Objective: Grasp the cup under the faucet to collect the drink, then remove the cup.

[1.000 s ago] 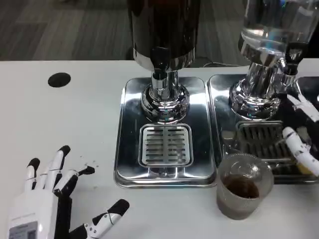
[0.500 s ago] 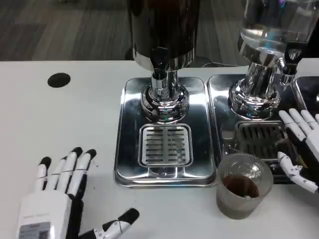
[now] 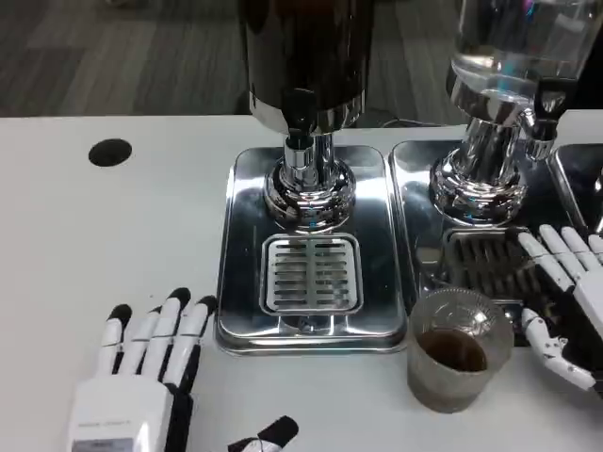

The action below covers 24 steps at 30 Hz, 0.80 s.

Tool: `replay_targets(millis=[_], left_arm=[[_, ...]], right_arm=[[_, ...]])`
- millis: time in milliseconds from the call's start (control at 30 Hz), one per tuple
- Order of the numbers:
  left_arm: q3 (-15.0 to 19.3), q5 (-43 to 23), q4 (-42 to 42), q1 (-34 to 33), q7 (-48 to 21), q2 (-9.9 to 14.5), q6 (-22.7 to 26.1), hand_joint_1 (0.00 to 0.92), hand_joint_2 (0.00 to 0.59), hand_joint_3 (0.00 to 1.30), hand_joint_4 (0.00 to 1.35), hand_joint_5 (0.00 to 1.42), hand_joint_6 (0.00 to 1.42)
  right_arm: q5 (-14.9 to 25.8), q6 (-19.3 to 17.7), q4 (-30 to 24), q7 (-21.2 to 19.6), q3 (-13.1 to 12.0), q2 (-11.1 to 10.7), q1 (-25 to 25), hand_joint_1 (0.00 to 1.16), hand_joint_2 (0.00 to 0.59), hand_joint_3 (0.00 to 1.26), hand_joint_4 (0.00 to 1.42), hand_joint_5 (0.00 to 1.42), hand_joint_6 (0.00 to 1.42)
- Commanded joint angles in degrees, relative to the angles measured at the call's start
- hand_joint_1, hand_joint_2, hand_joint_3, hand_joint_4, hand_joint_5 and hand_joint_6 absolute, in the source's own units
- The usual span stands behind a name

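Note:
A clear plastic cup (image 3: 459, 350) holding a little brown drink stands on the white table, just in front of the right drip tray (image 3: 424, 198). My right hand (image 3: 565, 301) is beside it on its right, fingers spread and apart from the cup. The dark dispenser's faucet (image 3: 300, 121) hangs over the middle tray's grate (image 3: 312, 274), with nothing under it. My left hand (image 3: 141, 377) lies at the front left, fingers straight and spread, holding nothing.
A second, clear dispenser (image 3: 504, 85) stands on the right tray with its own tap (image 3: 544, 113). The middle steel tray (image 3: 247, 311) sits between my hands. A black round hole (image 3: 110, 152) marks the table's far left.
My left hand has slid right toward the middle tray. My right hand has come further into view beside the cup. The cup has stayed put.

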Motion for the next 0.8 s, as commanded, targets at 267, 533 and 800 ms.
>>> replay_targets(millis=[267, 533, 800], left_arm=[[-1.3, 0.5, 0.3, -0.5, 0.7, -0.1, 1.7, 0.000, 0.092, 0.16, 0.00, 0.14, 0.03], [-1.7, 0.2, 0.9, -0.8, 1.2, -0.3, 1.6, 0.000, 0.094, 0.16, 0.00, 0.14, 0.03], [-1.1, -0.3, 0.4, -2.0, -0.8, 1.6, 1.0, 0.000, 0.096, 0.17, 0.00, 0.15, 0.03]], right_arm=[[0.8, -1.7, 4.4, -3.4, 1.4, -1.0, -0.8, 0.00, 0.568, 0.07, 0.00, 0.00, 0.00], [1.1, -2.0, 3.8, -4.4, 1.5, -1.2, 0.2, 0.00, 0.561, 0.07, 0.00, 0.00, 0.00], [2.1, -1.3, 2.2, -4.0, 0.7, -1.0, 0.3, 0.00, 0.566, 0.07, 0.00, 0.00, 0.00]])
